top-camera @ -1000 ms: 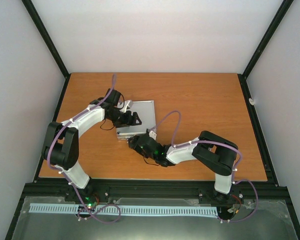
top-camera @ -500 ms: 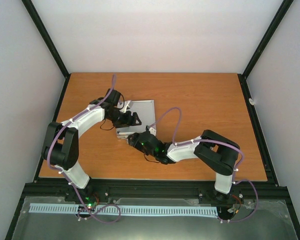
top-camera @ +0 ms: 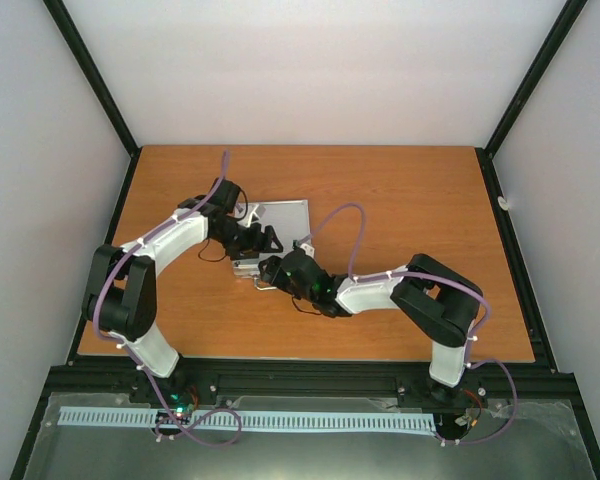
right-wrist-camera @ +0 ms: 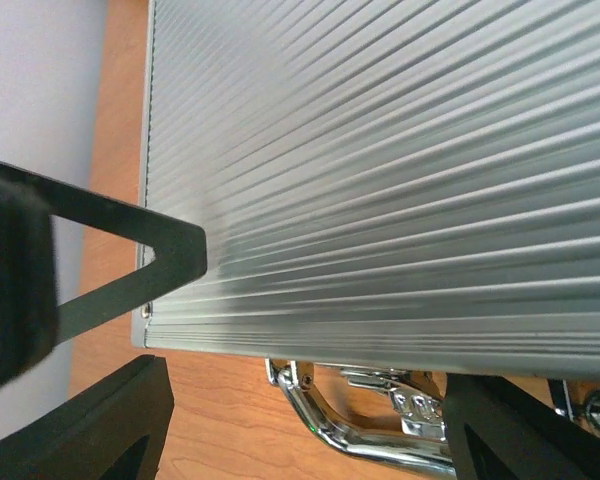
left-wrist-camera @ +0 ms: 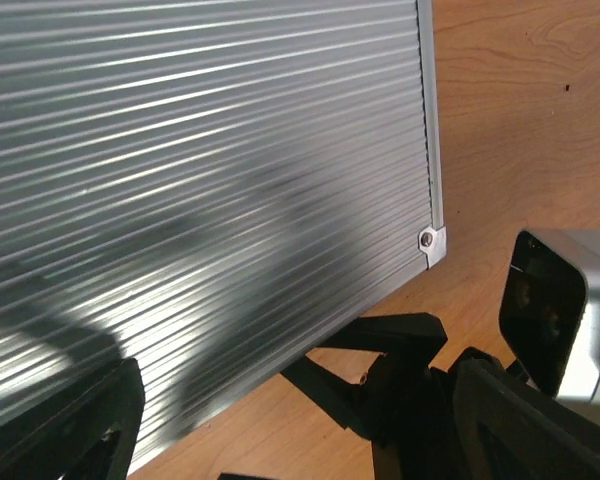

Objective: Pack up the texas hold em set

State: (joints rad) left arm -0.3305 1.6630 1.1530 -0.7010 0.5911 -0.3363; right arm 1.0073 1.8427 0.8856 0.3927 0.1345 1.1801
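Note:
The silver aluminium case [top-camera: 285, 222] lies closed on the table, so its chips, cards and dice are hidden. My left gripper [top-camera: 267, 240] hovers over the case's near left part, jaws wide open, with the ribbed lid [left-wrist-camera: 200, 170] filling the left wrist view. My right gripper [top-camera: 267, 274] is open at the case's near edge. The right wrist view shows the lid [right-wrist-camera: 380, 160] and the chrome handle [right-wrist-camera: 380, 445] between my fingers. A left finger [right-wrist-camera: 130, 255] reaches over the lid's corner. The right gripper also shows in the left wrist view [left-wrist-camera: 400, 385].
The wooden table [top-camera: 410, 210] is fenced by a black frame, with white walls behind and at the sides. The two grippers are close together at the case's near edge.
My right gripper has moved forward, right up to the case's near edge. My left arm has hardly moved.

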